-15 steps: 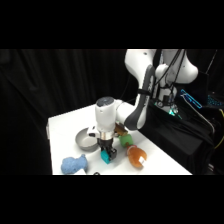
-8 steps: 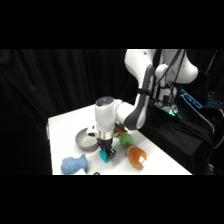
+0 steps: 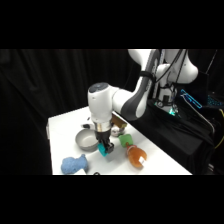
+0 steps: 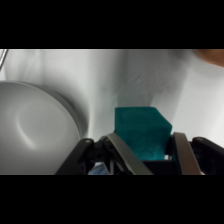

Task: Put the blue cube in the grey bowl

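My hand point(image 3: 104, 148) was closed on the blue cube point(image 4: 141, 132), the block pinched between my two fingers point(image 4: 121, 156) with its lower end sticking out below them. In the side view the blue cube point(image 3: 103, 149) hung at my fingertips just right of the grey bowl point(image 3: 86, 141), near its rim and a little nearer the table's point(image 3: 65, 129) front edge. From the wrist the grey bowl point(image 4: 35, 132) filled the left of the view, its rim just beside the block.

As I judged it, the step in hand was the carry to the bowl. To do it well I needed enough height for the cube's underside to pass over the rim, then a short sideways move left until the block sat over the bowl's middle rather than its lip. Only there should I have opened, low and gently, so it would not bounce out.
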### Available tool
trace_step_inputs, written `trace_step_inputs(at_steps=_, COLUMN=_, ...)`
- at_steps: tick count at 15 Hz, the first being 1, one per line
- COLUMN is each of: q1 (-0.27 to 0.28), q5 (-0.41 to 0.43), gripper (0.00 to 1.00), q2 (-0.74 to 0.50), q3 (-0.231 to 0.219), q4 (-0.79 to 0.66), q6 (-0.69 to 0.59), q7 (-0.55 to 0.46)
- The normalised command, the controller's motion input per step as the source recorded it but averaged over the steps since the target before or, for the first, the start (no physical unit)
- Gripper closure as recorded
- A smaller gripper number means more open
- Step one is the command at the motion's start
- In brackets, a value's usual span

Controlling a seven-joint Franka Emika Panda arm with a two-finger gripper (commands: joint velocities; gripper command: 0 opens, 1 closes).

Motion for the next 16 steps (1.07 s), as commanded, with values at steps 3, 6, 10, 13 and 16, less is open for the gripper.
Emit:
trace_step_inputs(at_steps=3, q1=-0.039, q5=0.068, gripper=0.76, q2=-0.22, q3=0.045, q4=0.15, q6=-0.4, q7=0.03)
trace_step_inputs(at_steps=6, q1=-0.082, q5=0.086, gripper=0.76, q2=-0.13, q3=0.035, q4=0.19, q6=-0.32, q7=0.0)
trace_step_inputs(at_steps=10, q1=-0.116, q5=0.091, gripper=0.76, q2=-0.07, q3=-0.006, q4=0.19, q6=-0.25, q7=-0.02)
trace_step_inputs(at_steps=13, q1=-0.124, q5=0.107, gripper=0.76, q2=-0.04, q3=-0.032, q4=0.19, q6=-0.2, q7=-0.04)
trace_step_inputs(at_steps=16, q1=-0.115, q5=0.123, gripper=0.76, q2=0.01, q3=-0.038, q4=0.17, q6=-0.12, q7=-0.04)
